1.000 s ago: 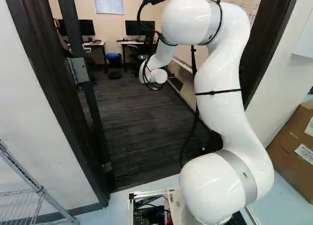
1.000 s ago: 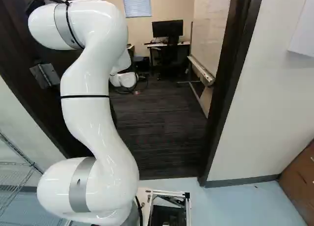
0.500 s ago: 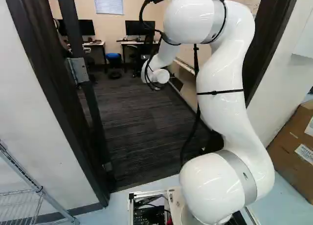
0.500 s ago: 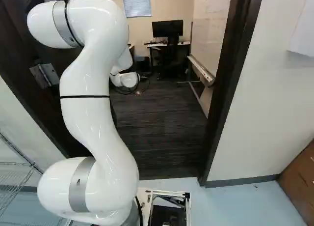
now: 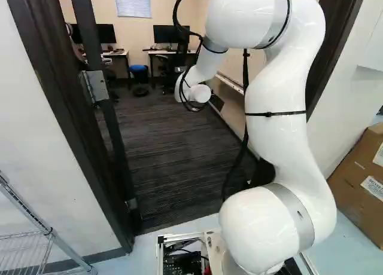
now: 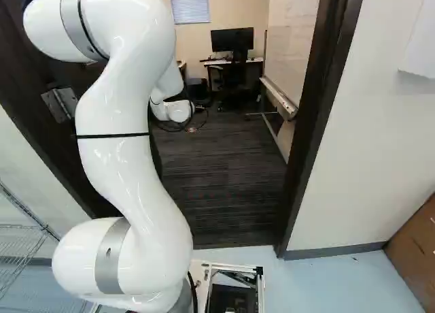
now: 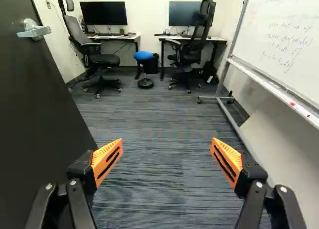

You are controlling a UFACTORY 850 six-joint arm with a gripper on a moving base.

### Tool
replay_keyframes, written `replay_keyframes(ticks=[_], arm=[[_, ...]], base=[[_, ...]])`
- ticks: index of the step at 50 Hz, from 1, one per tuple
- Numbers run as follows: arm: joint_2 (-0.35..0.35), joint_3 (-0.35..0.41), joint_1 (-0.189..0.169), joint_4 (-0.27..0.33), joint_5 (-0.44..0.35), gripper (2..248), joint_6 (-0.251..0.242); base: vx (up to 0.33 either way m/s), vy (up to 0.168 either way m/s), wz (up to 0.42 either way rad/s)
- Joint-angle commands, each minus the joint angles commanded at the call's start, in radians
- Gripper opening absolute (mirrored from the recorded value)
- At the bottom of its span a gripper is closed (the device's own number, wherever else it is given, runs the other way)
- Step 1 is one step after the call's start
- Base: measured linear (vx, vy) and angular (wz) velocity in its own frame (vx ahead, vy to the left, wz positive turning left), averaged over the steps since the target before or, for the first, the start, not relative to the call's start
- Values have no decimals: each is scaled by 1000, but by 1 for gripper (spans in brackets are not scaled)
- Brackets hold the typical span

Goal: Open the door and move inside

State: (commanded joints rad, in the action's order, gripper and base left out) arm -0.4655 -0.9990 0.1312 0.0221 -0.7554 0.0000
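your arm (image 5: 278, 137) has just drawn back from the door frame (image 6: 317, 122), its end effector (image 7: 166, 145) wide open and empty, and with the door (image 7: 40, 114) swung inward at that frame's left side, you can probably drive in.

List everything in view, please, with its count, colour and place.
door: one, dark, open, beside the gripper
door handle: one, silver, on the door
door frame: one, dark brown, ahead
carpet: one, dark grey, beyond the frame
desks: two, white-topped, far wall
monitors: two, black, on the desks
office chairs: two, dark, at the desks
stool: one, blue-seated, between the chairs
whiteboard: one, white, across from the door
blind: one, pale, far wall
box: one, brown, right of left base view
wire rack: one, silver, left of left base view
arm: one, white, before the doorway
gripper: one, black with orange pads, open
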Motion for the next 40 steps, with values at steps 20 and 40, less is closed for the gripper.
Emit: replay_keyframes(ticks=[20, 40], arm=[[100, 123, -18, -3, -16, 247, 0], [237, 290, -42, -7, -37, 247, 0]], base=[[0, 0, 0], [0, 0, 0]])
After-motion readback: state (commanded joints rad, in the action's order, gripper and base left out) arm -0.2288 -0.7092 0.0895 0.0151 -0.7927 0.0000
